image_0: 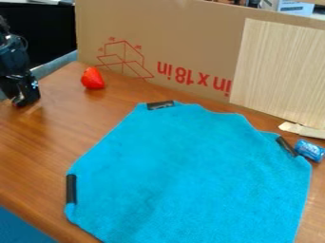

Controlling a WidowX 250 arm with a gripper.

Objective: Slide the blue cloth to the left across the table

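Where the black two-finger end effector hangs, camera view: to the left of the red plastic-looking strawberry and a little nearer the camera, low over the brown wooden surface; whether it is spread or pressed together, I cannot tell.
Strawberry from end effector: to the right in the view and slightly farther back, near but apart, with bare wood between the two.
Strawberry's long axis: roughly up and down in the view, with a slight lean; whether it stands or lies along the wood, I cannot tell.
Nearer arm: the single black arm, to the left of the strawberry.
Cloth: a turquoise fabric sheet spread flat, nearer the camera than the strawberry and to its right, apart from it.
Clips: three dark strips along the cloth's edge, the closest to the right of the strawberry and a bit nearer the camera.
Cardboard: a tall brown panel with red print, behind the strawberry and reaching to its right.
Packet: a small blue cylinder, far to the strawberry's right, beside the cloth.
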